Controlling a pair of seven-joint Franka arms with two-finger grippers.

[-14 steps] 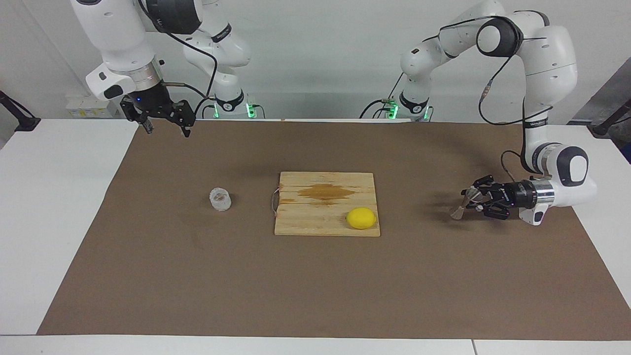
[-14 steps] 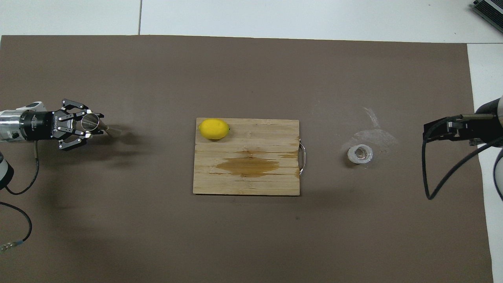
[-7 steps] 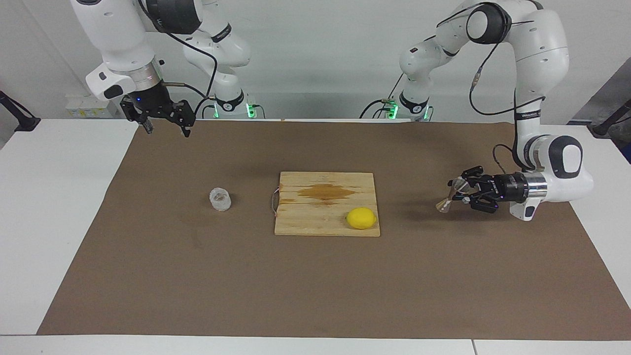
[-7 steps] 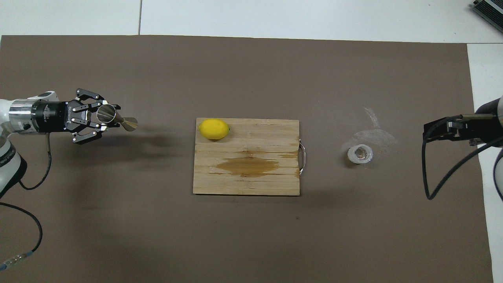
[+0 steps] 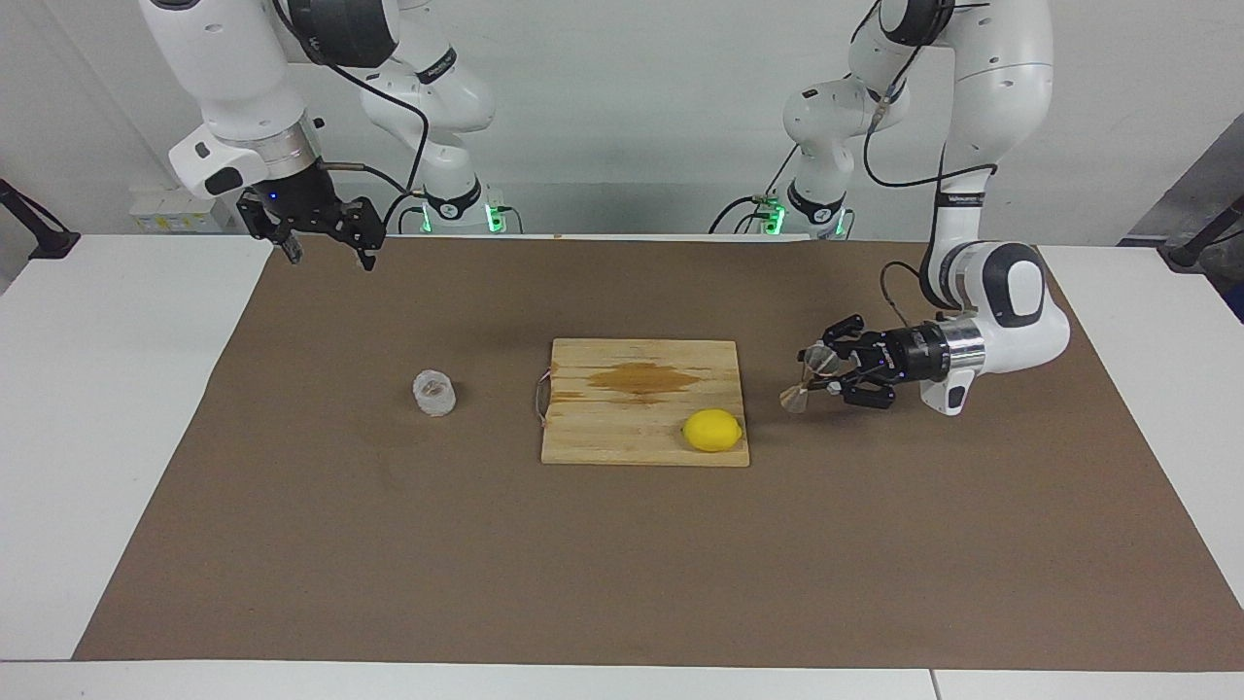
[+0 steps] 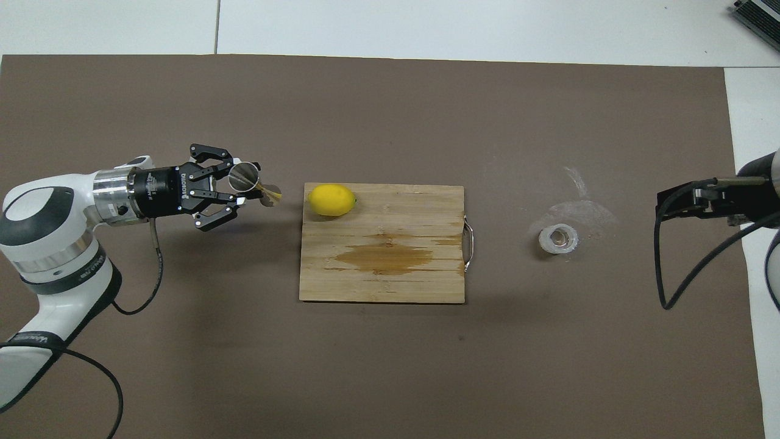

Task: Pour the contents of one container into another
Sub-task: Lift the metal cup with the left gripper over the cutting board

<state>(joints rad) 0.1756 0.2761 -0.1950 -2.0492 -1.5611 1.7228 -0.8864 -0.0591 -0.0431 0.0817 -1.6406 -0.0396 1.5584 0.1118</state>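
Left gripper (image 5: pixel 826 374) is up off the mat (image 5: pixel 622 583), clamped tight on the jigger (image 5: pixel 809 379), hanging over the strip of mat between the board (image 5: pixel 645 401) and the left arm's end. The jigger rides tilted, one cone tucked in the fingers, the other poking out toward the board's edge; from overhead that outer cone (image 6: pixel 268 196) shows a yellowish glint. On the board, a lemon (image 5: pixel 711 430) sits in the corner toward the left arm's end and away from the robots, with a dark stain mid-board. The cup (image 5: pixel 434 393) stands upright on the mat off the board's handle edge, toward the right arm's end, well apart from the jigger. Right gripper (image 5: pixel 326 238) waits over the middle of the mat's edge by its own base, jaws spread apart, holding nothing.
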